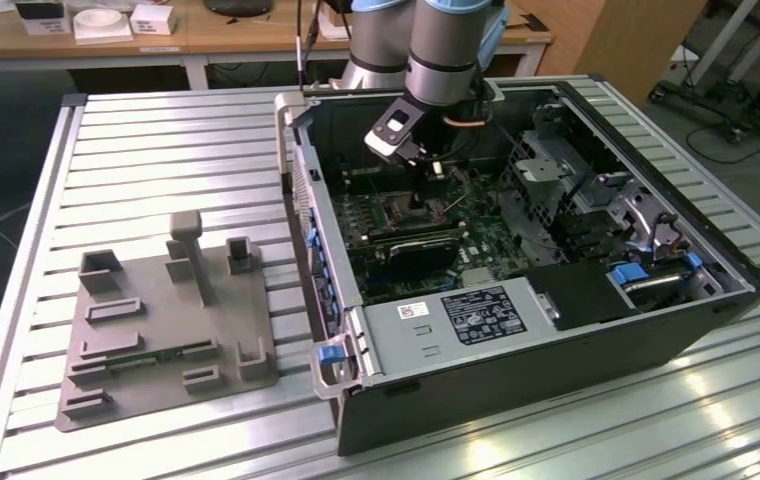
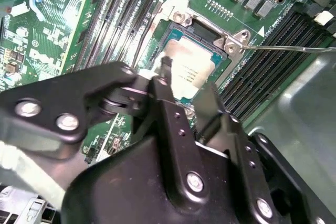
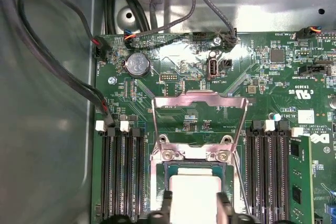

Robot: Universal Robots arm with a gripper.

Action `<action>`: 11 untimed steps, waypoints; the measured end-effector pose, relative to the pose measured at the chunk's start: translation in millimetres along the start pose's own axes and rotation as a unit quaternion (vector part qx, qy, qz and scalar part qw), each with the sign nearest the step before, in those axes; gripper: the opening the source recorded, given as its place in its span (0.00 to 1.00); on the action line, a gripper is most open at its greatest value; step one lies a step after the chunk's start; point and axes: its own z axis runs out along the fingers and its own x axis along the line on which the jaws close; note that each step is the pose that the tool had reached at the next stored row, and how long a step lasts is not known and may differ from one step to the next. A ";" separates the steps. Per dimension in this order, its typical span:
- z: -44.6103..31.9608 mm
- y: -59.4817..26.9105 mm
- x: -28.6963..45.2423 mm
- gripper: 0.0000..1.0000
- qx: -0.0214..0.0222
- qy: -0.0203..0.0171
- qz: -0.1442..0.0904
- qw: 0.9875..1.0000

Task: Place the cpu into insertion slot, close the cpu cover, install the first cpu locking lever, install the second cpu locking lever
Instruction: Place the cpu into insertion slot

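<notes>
Nearby, cpu cover [image 3: 199,97] upright; memory slots [image 3: 123,177] flank the cpu [image 3: 194,196].

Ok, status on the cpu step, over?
Gripper down at the cpu. The cpu lies within the insertion slot. The cpu cover stands hinged up, open. No cable across the slot.

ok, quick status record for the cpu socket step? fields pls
hand: down inside the case, directly over the cpu
cpu: at the insertion slot, metal top up; can't tell if it's fully seated
cpu cover: open, tilted back off the slot
locking lever: sticking out to the side, not latched
</notes>
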 end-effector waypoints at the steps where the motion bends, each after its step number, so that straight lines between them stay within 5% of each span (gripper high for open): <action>1: 0.0 0.0 0.0 0.42 0.000 0.000 0.000 1.000; 5: -0.1 0.0 0.0 0.30 0.000 0.000 0.000 1.000; 8: -0.1 0.0 0.0 0.13 0.000 0.000 0.000 1.000; 11: -0.2 0.0 0.0 0.11 0.000 0.000 0.000 1.000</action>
